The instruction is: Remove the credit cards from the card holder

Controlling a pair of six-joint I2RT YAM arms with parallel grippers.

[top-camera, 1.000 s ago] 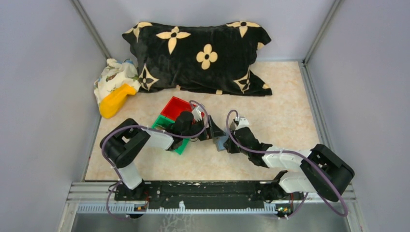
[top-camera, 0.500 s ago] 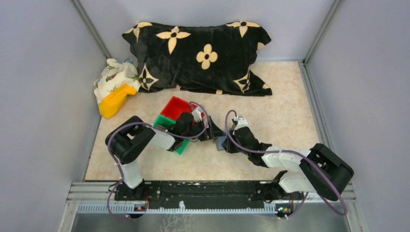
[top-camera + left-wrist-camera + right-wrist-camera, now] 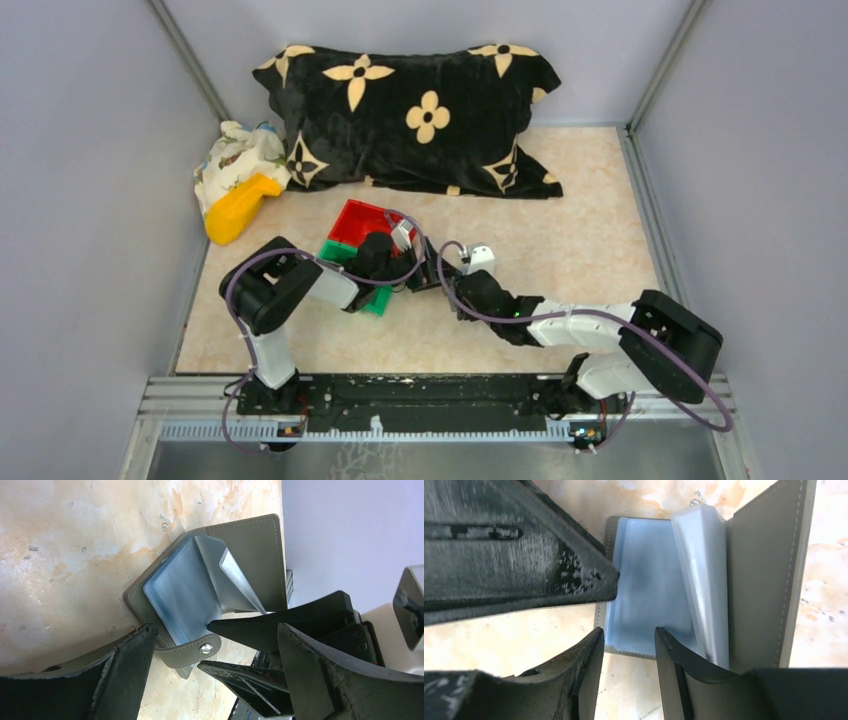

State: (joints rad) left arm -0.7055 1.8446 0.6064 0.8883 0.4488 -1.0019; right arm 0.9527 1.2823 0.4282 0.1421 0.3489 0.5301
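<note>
1 card holder (image 3: 235, 550) is seen lying open on the worktop (image 3: 60, 555) near its centre, with blue-grey sleeves (image 3: 177, 592) facing up and 1 sheaf of clear sleeves lifted at the fold. It is approached by 2 end effectors. The left end effector (image 3: 215, 630), at 9 o'clock, is spread wide, with 1 finger (image 3: 125, 665) touching the cover beside the snap strap (image 3: 192, 652). The right end effector (image 3: 629, 632), at 4 o'clock, is parted narrowly, with worktop showing in the gap. 1 red bin (image 3: 362, 222) and 1 green bin (image 3: 338, 250) are set at 10 o'clock of the holder, and 1 black pillow (image 3: 420, 110) at 12 o'clock.
</note>
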